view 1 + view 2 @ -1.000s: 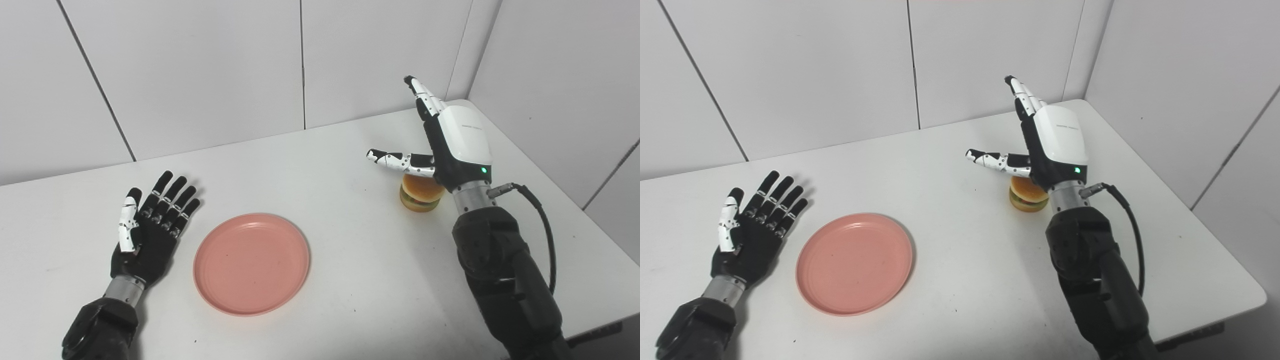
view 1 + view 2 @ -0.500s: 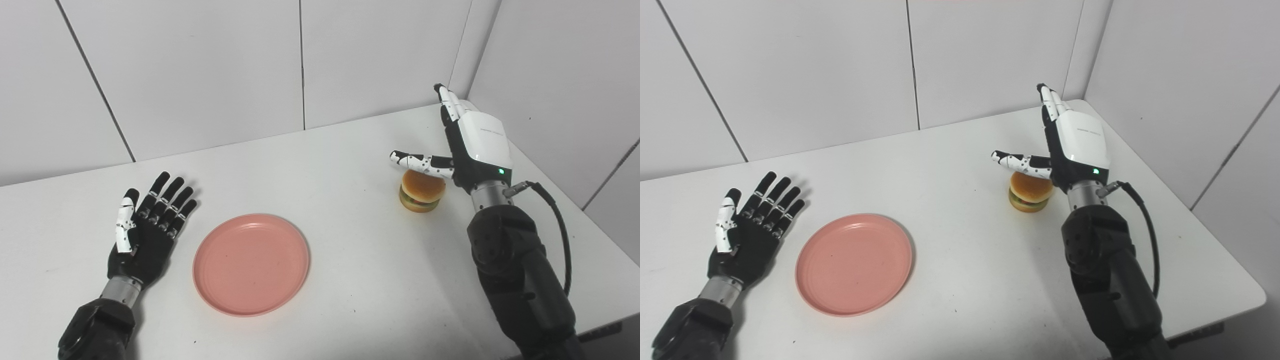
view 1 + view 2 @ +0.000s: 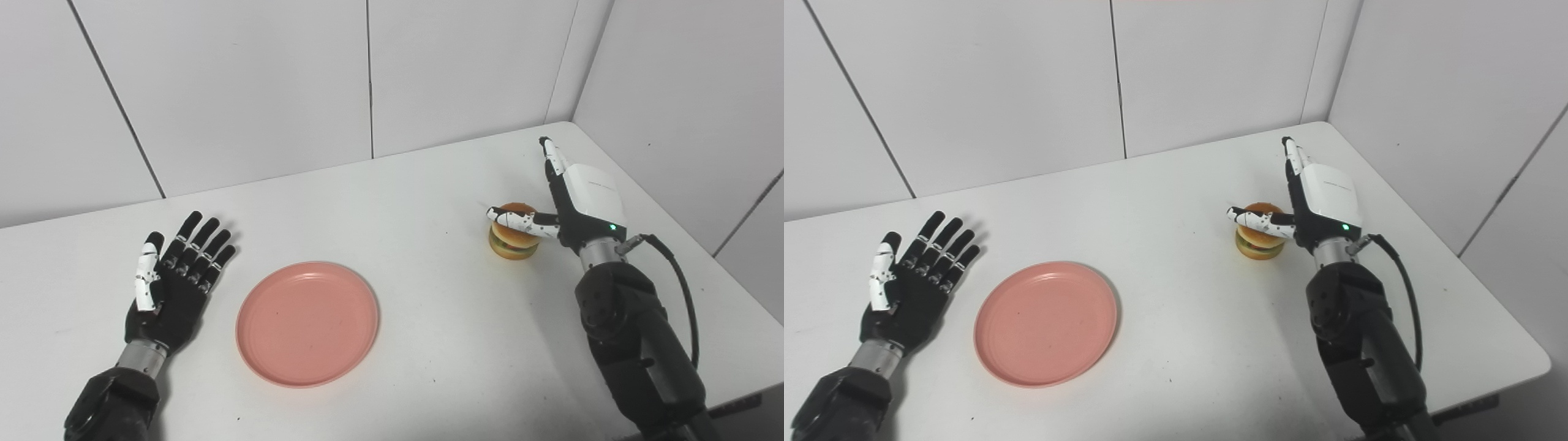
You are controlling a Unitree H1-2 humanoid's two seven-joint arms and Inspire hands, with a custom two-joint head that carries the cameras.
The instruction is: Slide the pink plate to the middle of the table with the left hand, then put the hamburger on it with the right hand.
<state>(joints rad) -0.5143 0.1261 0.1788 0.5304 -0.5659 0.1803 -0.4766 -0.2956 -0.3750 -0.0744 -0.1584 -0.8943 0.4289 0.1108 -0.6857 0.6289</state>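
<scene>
Pink plate (image 3: 307, 323) sits flat left of table centre, just right of your left hand (image 3: 170, 284), not touching it. That hand lies palm up on the table (image 3: 429, 343), fingers spread, holding nothing; over the last second it has moved a little to the left and the plate has not moved. So I judge the slide step finished, though the plate looks a bit short of dead centre.

What changed is on the right. A second ago your right hand (image 3: 1318, 205) was high, fingers pointing up, thumb above the hamburger (image 3: 1257, 239). Half a second ago it was lower and further right. Now it is down at bun height, palm edge just right of the hamburger, thumb (image 3: 1258, 220) laid across the front of the top bun, fingers extended past its far side. It is apart, not clamped; I can't tell whether thumb or palm actually touches the bun.

The hamburger stands upright where it was, well right of the plate.

Meaning: you're in pre-grasp on step two. Next you need the fingers to curl round the far side against the thumb.

Risks, as I judge them:
- thumb rides high, could squash or tip the top bun;
- open fingers could shove it away.
</scene>
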